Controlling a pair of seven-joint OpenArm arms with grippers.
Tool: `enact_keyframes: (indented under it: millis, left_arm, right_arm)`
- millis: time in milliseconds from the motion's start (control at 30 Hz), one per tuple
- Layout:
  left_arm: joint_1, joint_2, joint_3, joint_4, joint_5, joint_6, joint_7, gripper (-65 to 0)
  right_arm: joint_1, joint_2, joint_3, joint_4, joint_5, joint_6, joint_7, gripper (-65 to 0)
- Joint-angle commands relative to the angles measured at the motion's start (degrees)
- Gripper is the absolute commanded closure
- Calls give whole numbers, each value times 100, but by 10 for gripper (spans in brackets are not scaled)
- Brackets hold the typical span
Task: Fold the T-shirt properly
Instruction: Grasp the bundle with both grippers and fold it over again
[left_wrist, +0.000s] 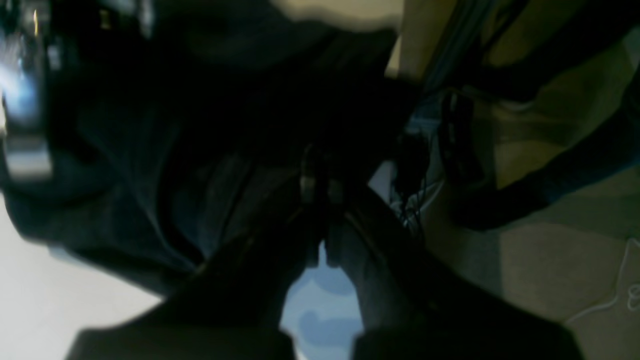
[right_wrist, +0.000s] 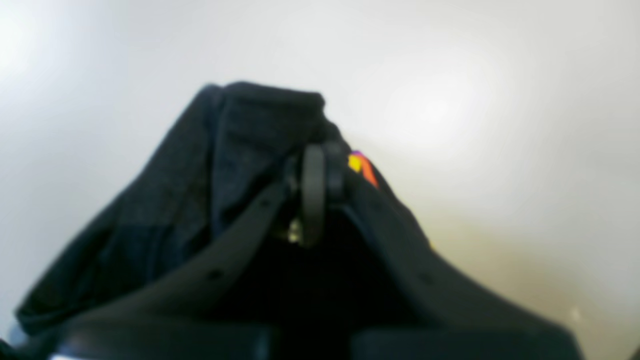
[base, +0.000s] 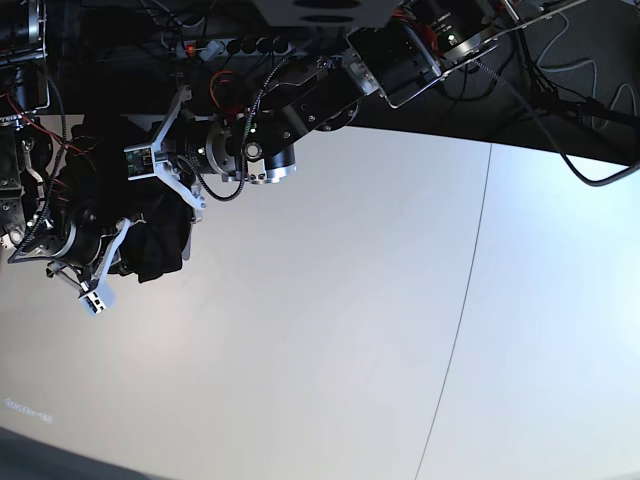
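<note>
The black T-shirt (base: 160, 245) hangs bunched in a small clump above the white table at the far left of the base view, held between both arms. My left gripper (base: 178, 190) reaches in from the upper right and is shut on its upper part. In the left wrist view the left gripper (left_wrist: 320, 187) has its fingertips pressed together in dark folds of the T-shirt (left_wrist: 150, 150). My right gripper (right_wrist: 314, 195) is shut on a ridge of the T-shirt (right_wrist: 200, 165). A bit of the orange and yellow print (right_wrist: 362, 167) peeks out beside its fingertips.
The white table (base: 330, 330) stretches right and forward, with a thin seam line (base: 465, 300) running across it. Cables and arm mounts (base: 250, 45) crowd the dark back edge. Loose black cables (left_wrist: 450, 140) hang beside the left gripper.
</note>
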Motion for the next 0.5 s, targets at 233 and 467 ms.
enact_keyframes:
  millis: [233,467]
  left_arm:
    - [-570,121,-741,-1211,-55,195,-286,0]
    - [-1143,87,-2275,-1882,-66,192,-372,0]
  right_arm:
    - [87,487,46,-74,-35,267,-122,0]
    - [90,1067,46,-74,498,251,-181,0]
